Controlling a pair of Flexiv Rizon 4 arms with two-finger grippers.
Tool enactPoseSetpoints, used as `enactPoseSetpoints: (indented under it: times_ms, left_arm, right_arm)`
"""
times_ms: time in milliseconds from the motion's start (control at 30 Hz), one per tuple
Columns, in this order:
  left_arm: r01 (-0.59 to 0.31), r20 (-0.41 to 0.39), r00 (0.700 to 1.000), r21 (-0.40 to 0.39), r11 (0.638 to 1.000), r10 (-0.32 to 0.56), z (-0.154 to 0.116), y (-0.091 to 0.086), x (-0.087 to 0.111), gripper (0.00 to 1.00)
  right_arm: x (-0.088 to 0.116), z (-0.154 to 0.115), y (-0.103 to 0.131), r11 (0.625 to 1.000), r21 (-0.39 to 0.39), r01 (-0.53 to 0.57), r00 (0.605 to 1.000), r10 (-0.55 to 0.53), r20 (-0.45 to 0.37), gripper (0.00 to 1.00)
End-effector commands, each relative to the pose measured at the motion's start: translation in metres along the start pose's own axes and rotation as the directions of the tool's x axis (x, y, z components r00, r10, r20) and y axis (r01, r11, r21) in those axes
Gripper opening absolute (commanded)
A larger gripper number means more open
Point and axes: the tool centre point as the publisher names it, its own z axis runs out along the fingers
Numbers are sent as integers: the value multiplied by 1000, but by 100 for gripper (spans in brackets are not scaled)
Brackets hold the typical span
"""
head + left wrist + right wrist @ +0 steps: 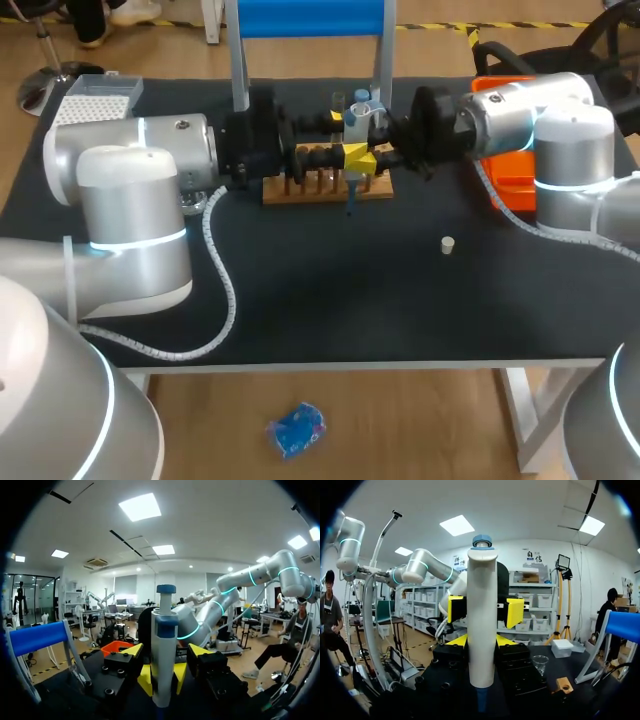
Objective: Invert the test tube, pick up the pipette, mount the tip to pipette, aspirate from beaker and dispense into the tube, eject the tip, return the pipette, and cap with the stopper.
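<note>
left gripper (163, 677) closing around and right gripper (481, 641) clamping the upright pipette (482, 610) from opposite sides, hovering over wooden rack (300, 190), stopper (448, 244) lying well apart

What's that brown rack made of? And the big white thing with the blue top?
The rack looks like wood: matte, light brown, with a blocky base. The pipette looks like smooth white plastic, slightly shiny, with a blue cap; I can't be sure.
</note>
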Motion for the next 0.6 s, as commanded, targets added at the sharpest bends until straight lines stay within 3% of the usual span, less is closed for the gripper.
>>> enactPoseSetpoints:
  times_ms: [33,267,400,500,600]
  left_arm:
    - [-1,3,1000,9,1000,1,4,2,0,49]
    - [2,-2,1000,10,1000,-2,6,3,0,47]
    - [3,-2,1000,10,1000,-3,6,3,0,35]
    - [4,-1,1000,6,1000,-4,5,4,-1,2]
    - [6,-3,1000,5,1000,-6,6,4,-1,0]
  right_arm:
    - [-1,1,-2,1000,-1,-2,1000,2,-4,0]
    - [-1,1,-2,1000,-3,-5,1000,5,-5,0]
    - [-1,0,-2,1000,-3,-5,1000,5,-4,0]
    - [0,0,-2,1000,-3,-6,1000,6,-2,0]
    - [0,0,-3,1000,-5,-7,1000,7,-2,0]
